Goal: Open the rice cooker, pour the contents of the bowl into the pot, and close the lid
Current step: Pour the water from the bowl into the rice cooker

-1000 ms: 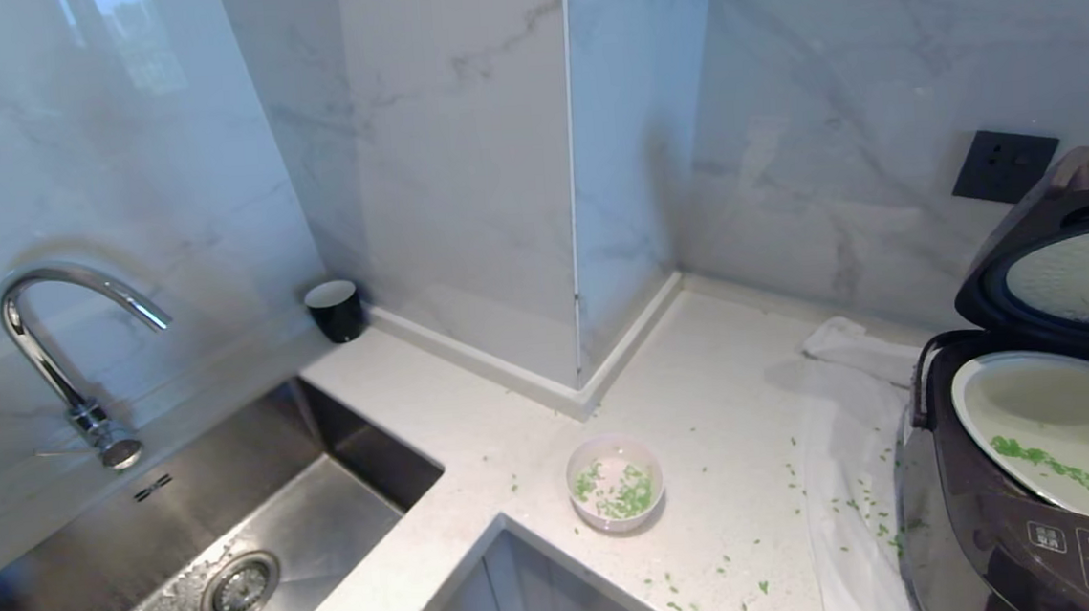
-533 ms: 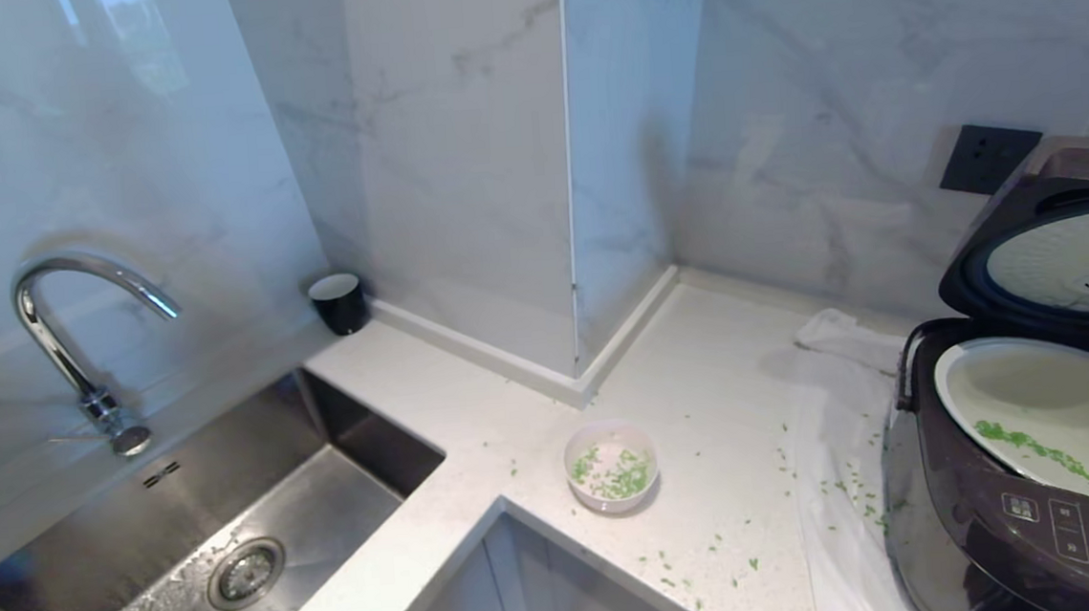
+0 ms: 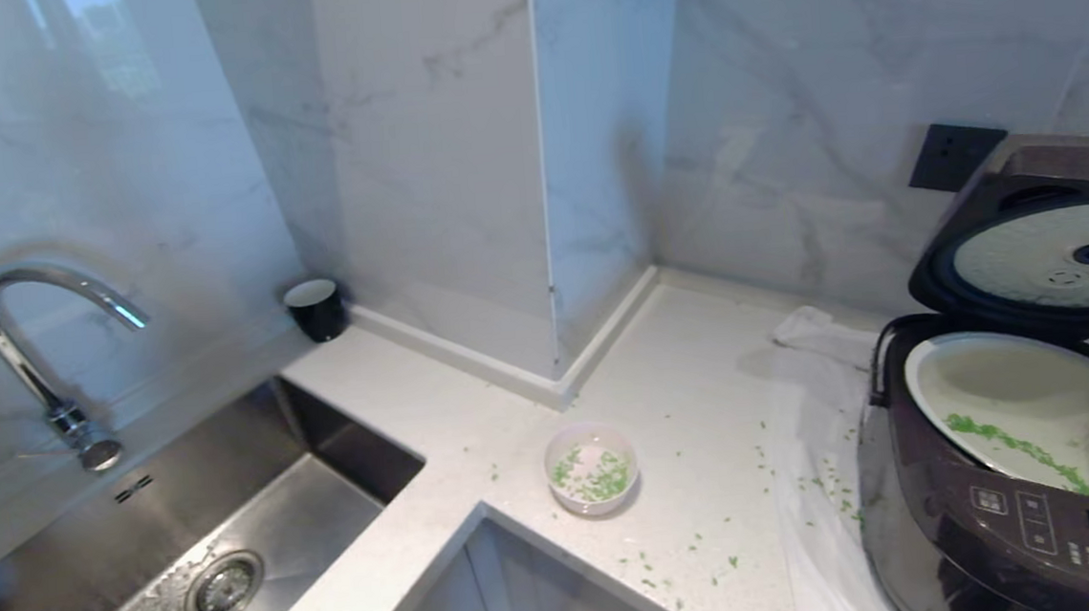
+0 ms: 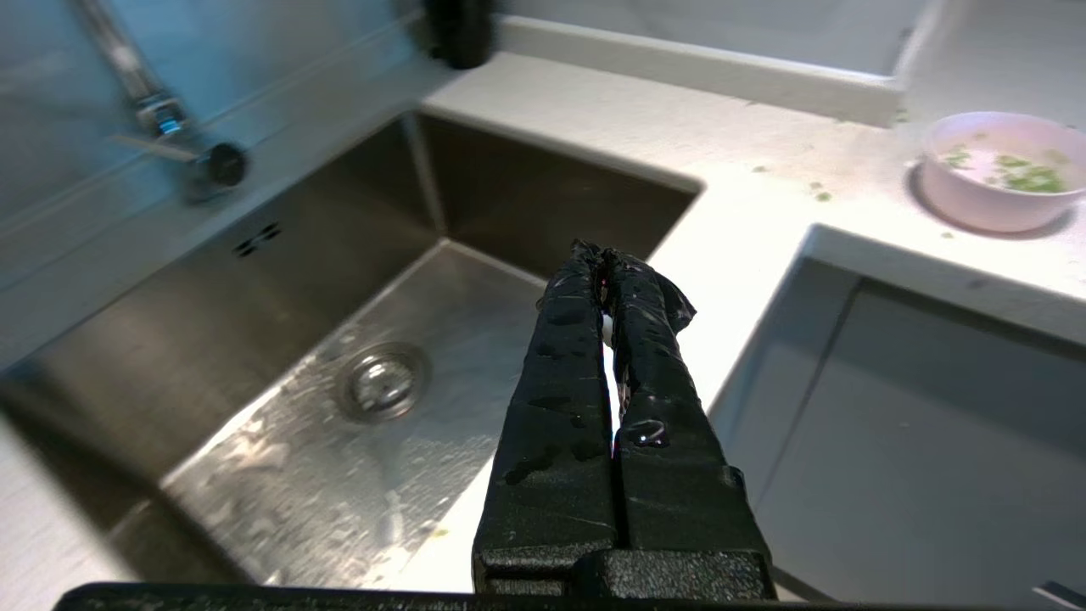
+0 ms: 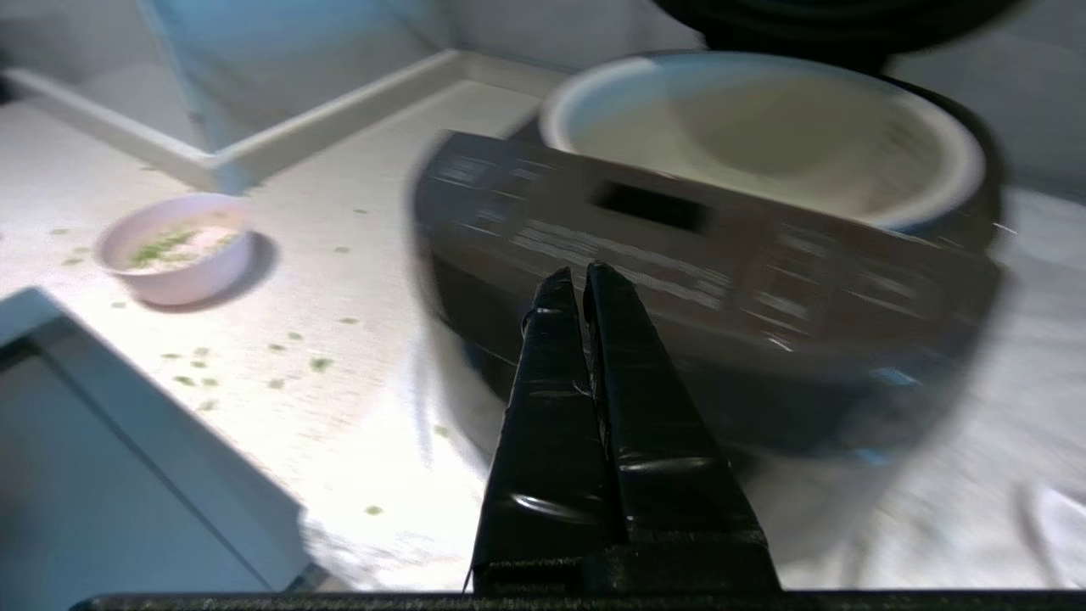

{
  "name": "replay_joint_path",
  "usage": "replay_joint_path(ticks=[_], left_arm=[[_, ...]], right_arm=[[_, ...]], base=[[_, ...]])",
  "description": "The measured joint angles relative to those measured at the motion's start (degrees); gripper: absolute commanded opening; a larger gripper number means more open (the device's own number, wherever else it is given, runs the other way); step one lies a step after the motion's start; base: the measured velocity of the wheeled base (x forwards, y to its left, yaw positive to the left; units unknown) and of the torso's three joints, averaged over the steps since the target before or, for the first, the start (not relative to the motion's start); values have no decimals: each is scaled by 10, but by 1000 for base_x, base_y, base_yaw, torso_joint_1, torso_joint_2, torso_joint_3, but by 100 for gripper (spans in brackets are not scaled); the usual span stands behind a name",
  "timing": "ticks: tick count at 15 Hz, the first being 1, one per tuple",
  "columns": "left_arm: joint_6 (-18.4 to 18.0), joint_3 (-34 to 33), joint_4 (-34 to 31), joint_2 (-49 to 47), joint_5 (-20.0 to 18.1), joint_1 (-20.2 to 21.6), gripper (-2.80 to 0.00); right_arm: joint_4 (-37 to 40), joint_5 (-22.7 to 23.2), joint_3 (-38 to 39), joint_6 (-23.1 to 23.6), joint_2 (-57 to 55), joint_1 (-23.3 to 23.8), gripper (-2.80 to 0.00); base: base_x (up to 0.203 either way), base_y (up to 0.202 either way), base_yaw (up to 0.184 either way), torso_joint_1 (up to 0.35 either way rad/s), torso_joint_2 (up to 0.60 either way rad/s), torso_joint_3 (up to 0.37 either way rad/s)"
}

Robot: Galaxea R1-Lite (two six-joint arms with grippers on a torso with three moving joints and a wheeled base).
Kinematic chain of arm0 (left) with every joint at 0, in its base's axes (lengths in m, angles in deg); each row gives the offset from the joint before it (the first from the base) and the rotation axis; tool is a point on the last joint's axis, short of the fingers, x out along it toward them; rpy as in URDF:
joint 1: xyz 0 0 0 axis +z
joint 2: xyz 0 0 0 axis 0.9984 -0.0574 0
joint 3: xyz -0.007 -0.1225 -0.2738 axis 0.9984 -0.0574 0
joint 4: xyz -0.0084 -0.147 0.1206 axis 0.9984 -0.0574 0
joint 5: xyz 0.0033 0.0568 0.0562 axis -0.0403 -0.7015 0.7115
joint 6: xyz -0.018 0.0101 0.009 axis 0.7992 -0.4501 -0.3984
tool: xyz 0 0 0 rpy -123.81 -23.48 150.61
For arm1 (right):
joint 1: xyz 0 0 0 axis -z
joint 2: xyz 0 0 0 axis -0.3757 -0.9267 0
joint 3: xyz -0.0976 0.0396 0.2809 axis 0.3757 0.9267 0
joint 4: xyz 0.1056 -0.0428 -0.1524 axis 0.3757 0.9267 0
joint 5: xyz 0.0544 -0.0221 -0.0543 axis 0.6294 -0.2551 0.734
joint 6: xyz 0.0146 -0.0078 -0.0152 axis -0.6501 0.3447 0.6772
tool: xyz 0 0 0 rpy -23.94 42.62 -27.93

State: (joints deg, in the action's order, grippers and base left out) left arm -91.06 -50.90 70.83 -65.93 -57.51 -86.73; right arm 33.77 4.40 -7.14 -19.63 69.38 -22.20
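The dark rice cooker (image 3: 958, 468) stands at the right on the counter with its lid (image 3: 1049, 261) raised, silvery underside showing. Its pale pot (image 3: 1039, 386) holds a streak of green bits (image 3: 1014, 445). The pink bowl (image 3: 591, 468) sits near the counter's inner corner with green contents (image 3: 600, 479) in it. Neither arm shows in the head view. My left gripper (image 4: 604, 255) is shut and empty over the sink's edge, the bowl (image 4: 1001, 182) off to its side. My right gripper (image 5: 581, 276) is shut and empty in front of the cooker's control panel (image 5: 679, 246).
A white cloth (image 3: 821, 420) lies under and beside the cooker, with green bits scattered on it and on the counter (image 3: 694, 525). A steel sink (image 3: 235, 538) and faucet (image 3: 30, 351) are at the left. A black cup (image 3: 315, 310) stands by the wall, and a wall socket (image 3: 956, 157) sits behind the cooker.
The whole head view has shifted: everything slid left and more of the cooker shows, so the camera moved. The bowl, cooker and lid keep their places on the counter.
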Motion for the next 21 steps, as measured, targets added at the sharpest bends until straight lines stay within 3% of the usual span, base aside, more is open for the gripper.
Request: replay_joint_path(ticks=[11, 21], left_arm=[[0, 0, 0, 0, 0, 0, -280], [-1, -1, 0, 0, 0, 0, -280]], right_arm=[[0, 0, 0, 0, 0, 0, -280], [0, 0, 0, 0, 0, 0, -280]], base=[[3, 7, -171, 2, 4, 1], [31, 0, -9, -2, 0, 1]])
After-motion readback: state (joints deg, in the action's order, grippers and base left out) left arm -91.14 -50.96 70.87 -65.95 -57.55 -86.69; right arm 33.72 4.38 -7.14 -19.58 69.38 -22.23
